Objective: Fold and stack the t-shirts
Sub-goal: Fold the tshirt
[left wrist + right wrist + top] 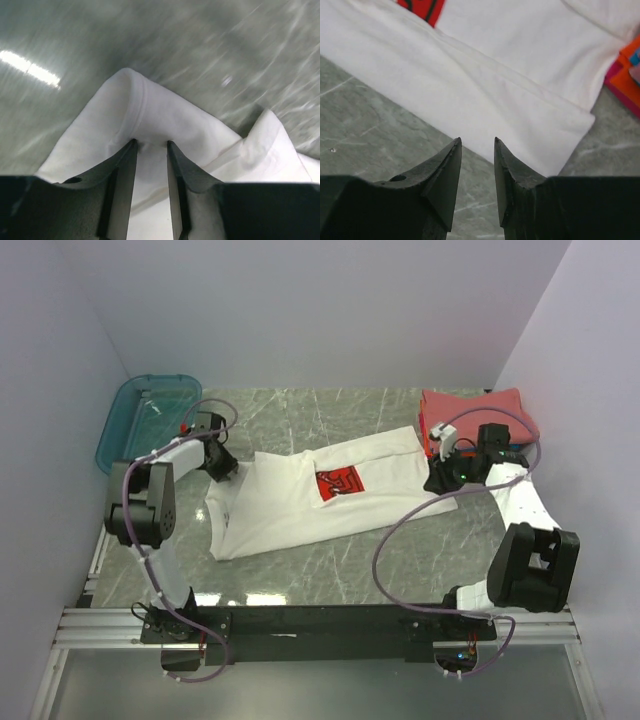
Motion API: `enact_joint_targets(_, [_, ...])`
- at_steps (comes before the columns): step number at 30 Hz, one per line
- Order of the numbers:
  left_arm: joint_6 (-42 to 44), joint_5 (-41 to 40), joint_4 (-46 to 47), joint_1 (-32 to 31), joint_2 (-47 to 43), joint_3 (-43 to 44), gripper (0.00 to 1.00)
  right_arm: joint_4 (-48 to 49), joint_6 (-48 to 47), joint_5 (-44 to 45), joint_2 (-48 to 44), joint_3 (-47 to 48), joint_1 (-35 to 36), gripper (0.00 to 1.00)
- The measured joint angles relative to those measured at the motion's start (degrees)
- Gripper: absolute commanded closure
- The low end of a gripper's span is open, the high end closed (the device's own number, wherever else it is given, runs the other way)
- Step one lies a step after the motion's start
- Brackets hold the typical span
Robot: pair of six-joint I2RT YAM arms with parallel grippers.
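Observation:
The white tee (300, 502) with the red chest print (338, 483) lies spread at a slant across the table. My left gripper (222, 468) is at its left end. In the left wrist view the left gripper (151, 144) is shut on a raised fold of the white tee (165, 112), with cloth between its fingers. My right gripper (440, 480) is at the tee's right hem corner. In the right wrist view the right gripper (476, 141) is slightly open and empty above the tee's near edge. Folded tees (478, 415) are stacked at the back right, coral-red on top.
A teal plastic bin (150, 420) stands at the back left corner. The edge of the folded stack (625, 75) shows orange and red close to the tee's hem corner. White walls close in the table on three sides.

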Motion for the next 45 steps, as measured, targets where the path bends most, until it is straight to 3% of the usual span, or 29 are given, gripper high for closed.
enact_joint_targets(6, [3.56,1.70,-3.10,0.09,11.34,16.04,0.65,0.17,-5.73,-1.07,-3.89,-0.42,12.24,0.61])
enact_joint_targets(10, [5.77,2.84,-6.01,0.35,19.39,28.57,0.64,2.56,-12.07,0.81,-6.08,-3.74,26.16,0.51])
enact_joint_targets(14, [7.54,2.91,-7.78,0.87,22.25,34.16,0.61,6.91,-13.88,7.63,-5.18,-5.42,40.06,0.47])
enact_joint_targets(18, [9.90,2.91,-8.57,1.99,22.27,37.35,0.59,13.40,-12.85,16.31,1.55,-3.45,50.21,0.45])
enact_joint_targets(25, [11.89,5.57,-7.93,5.07,19.43,42.82,0.51,18.23,-9.86,24.52,17.51,8.13,58.16,0.45])
enact_joint_targets(28, [12.87,5.64,-5.86,5.95,11.76,38.23,0.39,19.96,-8.98,27.15,21.18,11.78,62.71,0.45])
enact_joint_targets(31, [13.14,6.14,-2.91,7.37,-1.77,28.41,0.32,21.14,-7.63,29.57,26.05,16.09,66.82,0.45])
enact_joint_targets(36, [12.70,10.32,4.57,17.03,-29.33,10.10,0.31,21.99,-4.87,32.06,33.94,21.14,70.10,0.45])
enact_joint_targets(39, [13.20,11.43,6.51,21.46,-39.67,2.12,0.31,21.99,-3.23,33.90,36.04,23.21,70.25,0.49])
enact_joint_targets(45, [15.65,13.53,2.71,21.68,-45.46,-8.70,0.31,21.53,-0.20,37.57,41.16,29.64,70.71,0.77])
